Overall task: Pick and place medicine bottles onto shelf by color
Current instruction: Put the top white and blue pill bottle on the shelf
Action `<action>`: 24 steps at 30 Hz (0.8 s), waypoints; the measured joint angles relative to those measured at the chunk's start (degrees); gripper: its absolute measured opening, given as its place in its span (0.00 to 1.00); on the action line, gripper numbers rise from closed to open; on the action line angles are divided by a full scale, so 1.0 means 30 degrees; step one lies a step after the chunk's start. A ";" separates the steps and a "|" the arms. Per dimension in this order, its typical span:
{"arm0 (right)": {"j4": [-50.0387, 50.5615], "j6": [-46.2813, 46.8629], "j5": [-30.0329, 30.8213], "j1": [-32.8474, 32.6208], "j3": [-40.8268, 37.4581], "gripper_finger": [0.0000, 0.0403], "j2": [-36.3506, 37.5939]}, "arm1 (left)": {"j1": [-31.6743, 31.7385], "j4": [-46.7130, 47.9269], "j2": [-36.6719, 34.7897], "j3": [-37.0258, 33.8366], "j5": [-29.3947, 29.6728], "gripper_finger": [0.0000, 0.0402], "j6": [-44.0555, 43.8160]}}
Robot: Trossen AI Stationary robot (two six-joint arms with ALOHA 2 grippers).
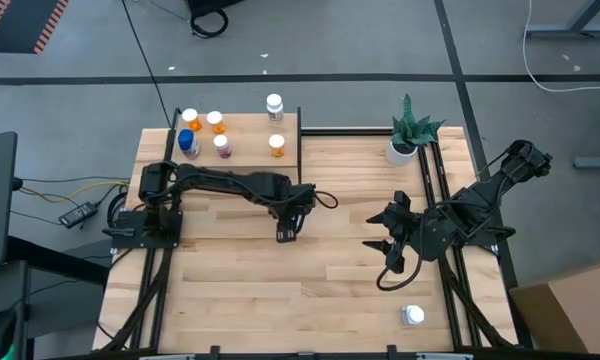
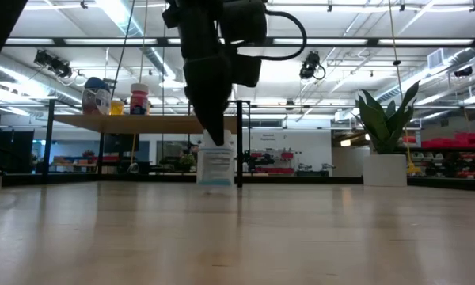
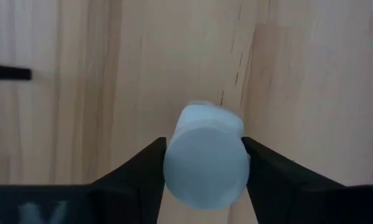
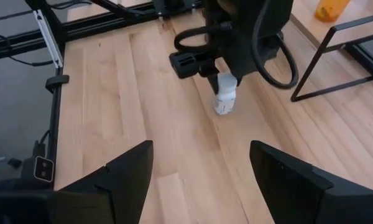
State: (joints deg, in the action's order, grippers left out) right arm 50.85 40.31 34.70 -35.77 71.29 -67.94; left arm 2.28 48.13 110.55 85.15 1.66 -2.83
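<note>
My left gripper (image 1: pixel 285 232) points down at the middle of the table, shut on a white bottle (image 4: pixel 225 99) with a white cap. That bottle also shows in the low view (image 2: pixel 216 166) under the dark fingers. My right gripper (image 4: pixel 201 149) waits open over the right half of the table (image 1: pixel 380 232), holding nothing. The shelf (image 1: pixel 245 135) stands at the far left and carries several bottles on their bases: orange ones (image 1: pixel 190 118), a blue one (image 1: pixel 188 143) and white ones (image 1: pixel 274 104). Another white-capped bottle (image 1: pixel 412 315) stands near the table's near right corner. My left gripper pinches the white bottle at its top end, around the cap (image 3: pixel 180 162), one finger (image 3: pixel 143 168) on each side. The fingers come from above, pointing down. The bottle stays upright below them, its base (image 2: pixel 216 182) at the table top; whether it rests there I cannot tell.
A white pot with a green spiky plant (image 1: pixel 408 135) stands at the far right, beside the black frame rails (image 1: pixel 435 170). The shelf's black legs (image 2: pixel 239 142) rise just behind the held bottle. Bare planks lie between the two grippers and toward the near edge.
</note>
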 joint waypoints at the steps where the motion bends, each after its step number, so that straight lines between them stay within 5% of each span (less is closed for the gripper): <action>1: 0.0003 0.0084 -0.0007 0.0000 0.0000 0.68 -0.0007 | -0.0007 0.0412 -0.0096 0.0130 0.0005 0.48 -0.0145; 16: 0.0073 -0.0123 0.0087 0.0000 0.0022 0.68 -0.0007 | 0.0055 0.9289 -0.0405 0.9460 0.0053 0.49 -0.1943; 24: 0.0073 -0.0063 0.0478 0.0000 0.0022 0.68 -0.0007 | 0.1198 1.3586 -0.0434 1.3512 0.2075 0.50 -0.2432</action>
State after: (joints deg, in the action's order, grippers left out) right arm 51.07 40.12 36.13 -35.77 71.35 -67.96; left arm 5.88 88.89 109.25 125.69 7.88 -10.13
